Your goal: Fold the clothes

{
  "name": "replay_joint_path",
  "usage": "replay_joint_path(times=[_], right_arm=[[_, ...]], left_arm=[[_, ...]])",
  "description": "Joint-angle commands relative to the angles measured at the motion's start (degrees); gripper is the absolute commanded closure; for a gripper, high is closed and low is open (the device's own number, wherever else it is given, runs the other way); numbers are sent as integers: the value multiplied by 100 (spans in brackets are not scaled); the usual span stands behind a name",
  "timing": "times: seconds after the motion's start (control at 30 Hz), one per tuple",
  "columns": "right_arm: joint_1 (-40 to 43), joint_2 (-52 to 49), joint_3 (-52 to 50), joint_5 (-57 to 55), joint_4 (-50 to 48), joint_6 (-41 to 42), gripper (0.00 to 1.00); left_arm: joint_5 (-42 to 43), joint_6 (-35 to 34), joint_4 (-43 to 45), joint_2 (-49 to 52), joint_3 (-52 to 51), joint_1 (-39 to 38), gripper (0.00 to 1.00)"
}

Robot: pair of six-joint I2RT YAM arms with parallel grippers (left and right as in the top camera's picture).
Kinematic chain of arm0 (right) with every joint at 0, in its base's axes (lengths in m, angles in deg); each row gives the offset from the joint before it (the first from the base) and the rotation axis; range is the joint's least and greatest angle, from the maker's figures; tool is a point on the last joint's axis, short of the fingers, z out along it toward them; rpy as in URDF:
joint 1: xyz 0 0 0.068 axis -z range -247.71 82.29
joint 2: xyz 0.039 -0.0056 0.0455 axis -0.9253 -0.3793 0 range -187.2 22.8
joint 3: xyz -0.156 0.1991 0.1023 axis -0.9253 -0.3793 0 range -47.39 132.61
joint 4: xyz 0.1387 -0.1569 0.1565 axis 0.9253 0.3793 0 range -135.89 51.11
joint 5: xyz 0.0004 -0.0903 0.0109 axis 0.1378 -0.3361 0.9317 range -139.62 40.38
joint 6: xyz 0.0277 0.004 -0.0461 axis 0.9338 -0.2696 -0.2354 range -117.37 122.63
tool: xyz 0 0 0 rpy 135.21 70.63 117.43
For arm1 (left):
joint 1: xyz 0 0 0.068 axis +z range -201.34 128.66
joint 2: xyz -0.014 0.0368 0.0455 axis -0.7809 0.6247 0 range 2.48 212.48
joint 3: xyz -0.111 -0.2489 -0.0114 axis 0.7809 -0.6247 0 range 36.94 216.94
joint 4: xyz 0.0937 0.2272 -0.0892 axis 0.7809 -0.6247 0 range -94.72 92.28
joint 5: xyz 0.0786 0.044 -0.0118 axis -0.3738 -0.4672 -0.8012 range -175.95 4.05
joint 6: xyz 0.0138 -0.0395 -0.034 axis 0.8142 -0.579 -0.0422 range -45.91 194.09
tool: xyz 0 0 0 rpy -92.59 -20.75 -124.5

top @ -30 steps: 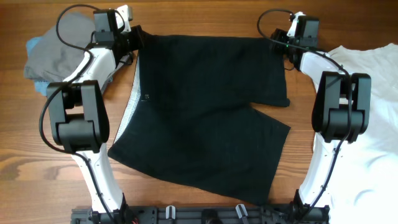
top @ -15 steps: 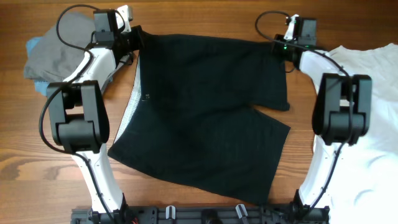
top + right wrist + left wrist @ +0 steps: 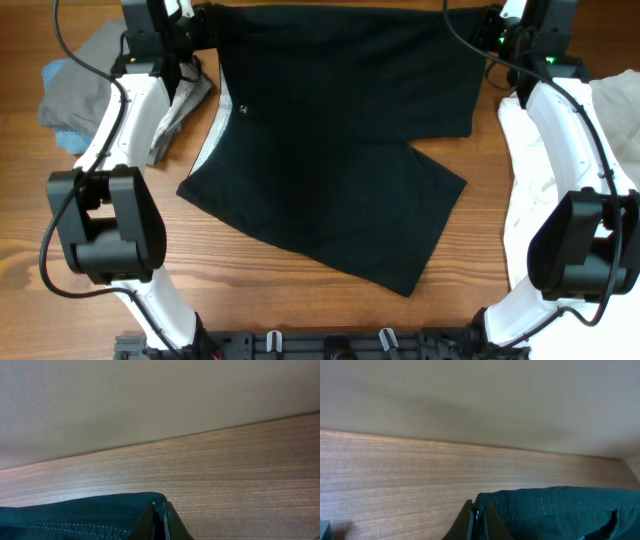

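Arms (image 3: 112,112) are white with black joints and cables (image 3: 42,262) (right wrist (image 3: 520,35) glows green).

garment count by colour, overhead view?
black shorts: 1
grey garment: 1
light-blue cloth: 1
white T-shirt: 1
total: 4

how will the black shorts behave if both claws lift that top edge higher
Probably floppy: the black shorts hang from both claws with soft creases. Likely light, since the left claw and right claw each hold just a thin pinch of edge. The unheld lower part would probably sag and drag.
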Motion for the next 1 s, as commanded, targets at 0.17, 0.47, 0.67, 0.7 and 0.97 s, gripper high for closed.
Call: replay_joint_path(times=[0.17,0.47,0.67,0.7,0.97], right_arm=[[92,1353,35,254,2446,-116,96],[-85,2411,-133,675,6194,-118,96],[-282,2396,-835,570,5508,-111,96],[-280,2413,-807,485,5121,-111,96],[-260,2208,-647,-538,1888,173,96]], left_arm=[[-162,675,-1598,-837,39,293,96],[-1661,1266,-3748,-1126,39,367,96],[-1626,1266,-3842,-1128,39,365,96],[-1532,1266,-3654,-1132,39,365,96],[-551,1150,-719,-927,39,201,96]])
